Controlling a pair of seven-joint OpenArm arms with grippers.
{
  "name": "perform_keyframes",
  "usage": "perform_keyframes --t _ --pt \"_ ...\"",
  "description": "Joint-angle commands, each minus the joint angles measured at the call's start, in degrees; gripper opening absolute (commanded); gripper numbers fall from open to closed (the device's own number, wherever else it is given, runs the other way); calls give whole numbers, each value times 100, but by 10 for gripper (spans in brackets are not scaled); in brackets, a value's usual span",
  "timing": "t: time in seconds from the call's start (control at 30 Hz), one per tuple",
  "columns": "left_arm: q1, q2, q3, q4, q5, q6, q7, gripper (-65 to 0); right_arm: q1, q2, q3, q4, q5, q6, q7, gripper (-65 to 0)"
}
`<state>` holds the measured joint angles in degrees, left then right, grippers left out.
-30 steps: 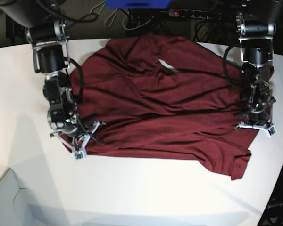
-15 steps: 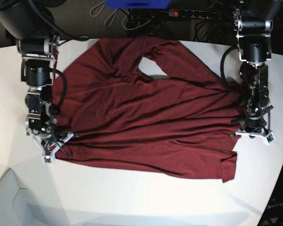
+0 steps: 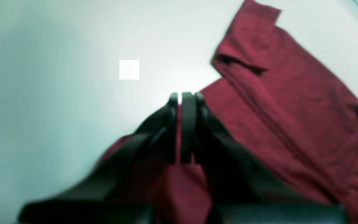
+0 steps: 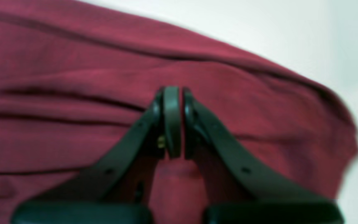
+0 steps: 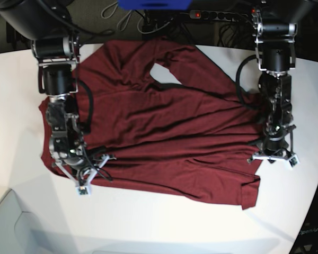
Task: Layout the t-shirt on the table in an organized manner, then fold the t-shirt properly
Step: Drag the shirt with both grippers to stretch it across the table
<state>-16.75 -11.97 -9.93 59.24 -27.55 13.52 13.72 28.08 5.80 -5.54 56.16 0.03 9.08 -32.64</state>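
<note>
T-shirt (image 5: 169, 137) spread on table (image 5: 148, 222); wrist views blurred.

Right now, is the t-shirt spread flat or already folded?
Spread but not flat: the t-shirt covers the table wrinkled, unfolded, with the left gripper shut at a side edge and the right one shut over the cloth.

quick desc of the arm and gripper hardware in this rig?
Both arms are black cylindrical joint housings with silver metal bands and looped black cables. The left gripper and right gripper have dark, tapered, curved fingers on pale whitish mounts.
</note>
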Motion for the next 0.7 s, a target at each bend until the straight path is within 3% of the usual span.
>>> perform_keyframes --t 0.0,0.13,0.33,0.67 --pt "-254 -3 -4 -56 -1 -29 -119 -628 335 -22 -154 -91 10 -16 280 -650" --pt "-694 76 -4 -997 -1 -29 -145 -630 766 -180 -576 -1049 10 -16 807 -650" --pt "-958 23 -4 -2131 -1 -29 -180 -631 1162 -339 -628 -2280 10 -16 1581 -650" --pt "-922 -302 -31 -2166 -45 -29 -180 -632 1346 -356 -637 -3634 -8 -51 3146 -650"
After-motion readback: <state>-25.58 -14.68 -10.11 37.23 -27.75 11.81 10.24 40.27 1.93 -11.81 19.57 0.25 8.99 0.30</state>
